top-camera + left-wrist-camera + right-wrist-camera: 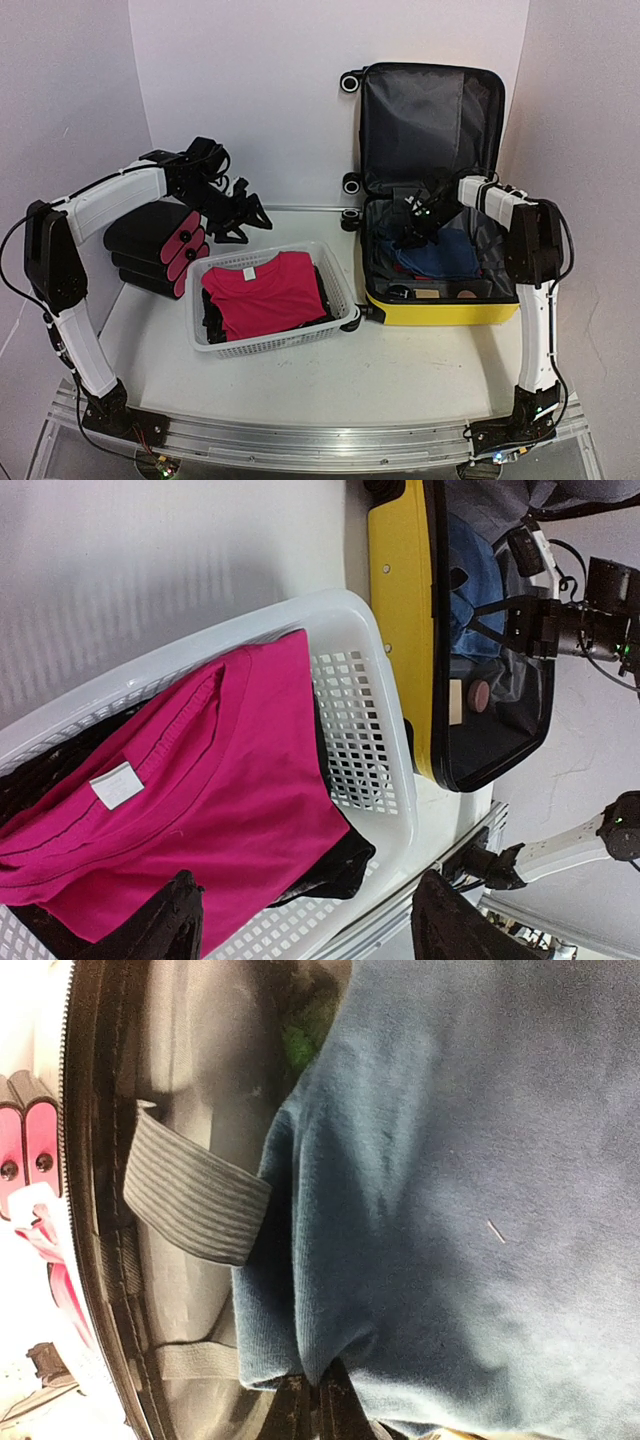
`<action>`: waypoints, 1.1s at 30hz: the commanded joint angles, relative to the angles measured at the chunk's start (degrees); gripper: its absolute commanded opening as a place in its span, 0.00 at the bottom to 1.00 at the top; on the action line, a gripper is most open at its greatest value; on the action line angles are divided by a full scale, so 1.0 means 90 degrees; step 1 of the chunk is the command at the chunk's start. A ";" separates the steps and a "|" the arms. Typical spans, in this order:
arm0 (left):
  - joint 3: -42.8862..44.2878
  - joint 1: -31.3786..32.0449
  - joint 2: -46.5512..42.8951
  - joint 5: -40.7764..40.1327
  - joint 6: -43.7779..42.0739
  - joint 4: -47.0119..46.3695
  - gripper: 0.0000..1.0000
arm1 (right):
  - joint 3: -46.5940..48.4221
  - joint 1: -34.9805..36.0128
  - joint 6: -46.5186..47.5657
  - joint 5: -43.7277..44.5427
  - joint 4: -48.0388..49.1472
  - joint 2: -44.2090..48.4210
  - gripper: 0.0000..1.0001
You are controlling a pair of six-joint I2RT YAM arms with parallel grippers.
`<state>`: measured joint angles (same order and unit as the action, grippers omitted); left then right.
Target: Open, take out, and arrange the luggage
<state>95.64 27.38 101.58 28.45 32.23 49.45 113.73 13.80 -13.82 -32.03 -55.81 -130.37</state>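
1. Luggage [440,305] sits at the right of the table [420,370], already open. Its yellow lower half lies flat and its lid [430,120] stands upright against the back wall. I judge the hard shell rigid and fairly heavy for these arms, and smooth enough to slip. The rim or the zipper band would give a better hold than the broad faces.
2. It has a yellow shell with a black zipper band, dark grey fabric lining and black wheels [350,83] at the left end. No drawing on the lid shows from this side.
3. The white basket [345,300] stands just to the left of the luggage, with a pink shirt [265,290] lying on top of dark clothes.
4. The blue garment [445,255] inside the lower half is soft and light. It will drape and drag, so a pinch at a hem or fold suits it.
5. A grey elastic strap [195,1205] lies beside that garment and could snag it on lifting.
6. The left gripper [245,215] hangs above the basket's far-left corner, jaws wide apart and empty.
7. The right gripper [315,1410] is down in the luggage, with its fingers closed on what appears to be the garment's edge.
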 commanded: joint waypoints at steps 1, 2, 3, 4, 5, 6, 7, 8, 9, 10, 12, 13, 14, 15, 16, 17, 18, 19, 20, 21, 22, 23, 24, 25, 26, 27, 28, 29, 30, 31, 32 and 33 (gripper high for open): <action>0.0261 -0.0014 -0.0086 0.0263 0.0203 -0.0177 0.72 | -0.0118 -0.0267 0.0209 -0.0267 0.0113 0.0581 0.00; 0.0254 -0.0014 -0.0090 0.0274 0.0220 -0.0173 0.72 | -0.0185 -0.0361 0.0165 -0.0259 0.0120 0.0622 0.00; 0.0258 -0.0014 -0.0095 0.0273 0.0245 -0.0177 0.72 | -0.0239 -0.0445 0.0117 -0.0279 0.0126 0.0656 0.00; 0.0261 -0.0014 -0.0104 0.0285 0.0268 -0.0178 0.72 | -0.0282 -0.0511 0.0088 -0.0320 0.0132 0.0687 0.00; 0.0276 -0.0014 -0.0094 0.0302 0.0304 -0.0175 0.72 | -0.0316 -0.0555 0.0082 -0.0385 0.0131 0.0711 0.00; 0.0285 -0.0014 -0.0088 0.0343 0.0343 -0.0175 0.72 | -0.0308 -0.0557 0.0097 -0.0436 0.0131 0.0710 0.00; 0.0314 -0.0014 -0.0065 0.0392 0.0390 -0.0175 0.72 | -0.0304 -0.0564 0.0113 -0.0485 0.0136 0.0699 0.00; 0.0362 -0.0014 -0.0037 0.0463 0.0448 -0.0184 0.72 | -0.0290 -0.0567 0.0119 -0.0566 0.0134 0.0683 0.00; 0.0404 -0.0013 0.0011 0.0534 0.0506 -0.0180 0.72 | -0.0284 -0.0574 0.0108 -0.0593 0.0132 0.0672 0.00; 0.0451 -0.0014 0.0049 0.0604 0.0572 -0.0187 0.72 | -0.0283 -0.0584 0.0088 -0.0605 0.0142 0.0667 0.00; 0.0540 -0.0014 0.0101 0.0741 0.0698 -0.0184 0.72 | -0.0309 -0.0654 0.0027 -0.0648 0.0154 0.0697 0.00; 0.0582 -0.0014 0.0123 0.0774 0.0787 -0.0185 0.72 | -0.0321 -0.0691 -0.0014 -0.0700 0.0183 0.0717 0.00; 0.0643 -0.0014 0.0158 0.0809 0.0881 -0.0182 0.72 | -0.0315 -0.0715 -0.0049 -0.0749 0.0207 0.0744 0.00; 0.0687 -0.0014 0.0205 0.0852 0.0983 -0.0189 0.72 | -0.0297 -0.0729 -0.0042 -0.0794 0.0222 0.0758 0.00; 0.0750 -0.0011 0.0266 0.0904 0.1158 -0.0198 0.72 | -0.0285 -0.0732 -0.0009 -0.0858 0.0224 0.0786 0.00; 0.0819 -0.0009 0.0339 0.0970 0.1317 -0.0206 0.72 | -0.0292 -0.0734 0.0017 -0.0923 0.0230 0.0818 0.00; 0.0864 -0.0010 0.0416 0.1034 0.1542 -0.0208 0.72 | -0.0314 -0.0746 0.0022 -0.0983 0.0246 0.0859 0.00; 0.0925 0.0000 0.0508 0.1116 0.1743 -0.0248 0.72 | -0.0347 -0.0761 0.0008 -0.1053 0.0281 0.0906 0.00; 0.0985 0.0025 0.0608 0.1209 0.1961 -0.0345 0.72 | -0.0401 -0.0772 -0.0043 -0.1131 0.0354 0.0970 0.00; 0.1080 0.0059 0.0716 0.1281 0.2174 -0.0450 0.72 | -0.0482 -0.0778 -0.0101 -0.1185 0.0437 0.1046 0.00; 0.1202 0.0106 0.0837 0.1346 0.2372 -0.0528 0.72 | -0.0567 -0.0773 -0.0152 -0.1203 0.0513 0.1140 0.00; 0.1328 0.0161 0.0966 0.1388 0.2581 -0.0599 0.72 | -0.0670 -0.0785 -0.0191 -0.1215 0.0584 0.1252 0.00; 0.1487 0.0217 0.1095 0.1429 0.2781 -0.0680 0.72 | -0.0792 -0.0803 -0.0213 -0.1208 0.0641 0.1410 0.00; 0.1590 0.0271 0.1222 0.1463 0.2999 -0.0780 0.72 | -0.0912 -0.0831 -0.0246 -0.1176 0.0710 0.1519 0.00; 0.1680 0.0328 0.1340 0.1488 0.3208 -0.0877 0.72 | -0.1037 -0.0860 -0.0268 -0.1169 0.0771 0.1607 0.00; 0.1764 0.0370 0.1498 0.1510 0.3413 -0.0968 0.72 | -0.1126 -0.0881 -0.0268 -0.1177 0.0807 0.1651 0.00; 0.1841 0.0415 0.1616 0.1521 0.3659 -0.1045 0.72 | -0.1164 -0.0897 -0.0236 -0.1200 0.0826 0.1676 0.00; 0.1878 0.0437 0.1719 0.1533 0.3904 -0.1144 0.72 | -0.1185 -0.0890 -0.0194 -0.1225 0.0824 0.1682 0.00; 0.1878 0.0458 0.1816 0.1550 0.4239 -0.1344 0.72 | -0.1188 -0.0889 -0.0182 -0.1247 0.0827 0.1666 0.00; 0.1833 0.0489 0.1884 0.1569 0.4580 -0.1613 0.72 | -0.1180 -0.0889 -0.0161 -0.1270 0.0837 0.1647 0.00; 0.1756 0.0522 0.1941 0.1582 0.5003 -0.1944 0.72 | -0.1168 -0.0889 -0.0147 -0.1279 0.0840 0.1630 0.00; 0.1650 0.0573 0.1985 0.1585 0.5445 -0.2375 0.73 | -0.1170 -0.0895 -0.0139 -0.1291 0.0840 0.1609 0.00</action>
<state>109.49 31.29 117.97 40.71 65.54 40.38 103.33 6.02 -15.49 -41.32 -50.50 -118.26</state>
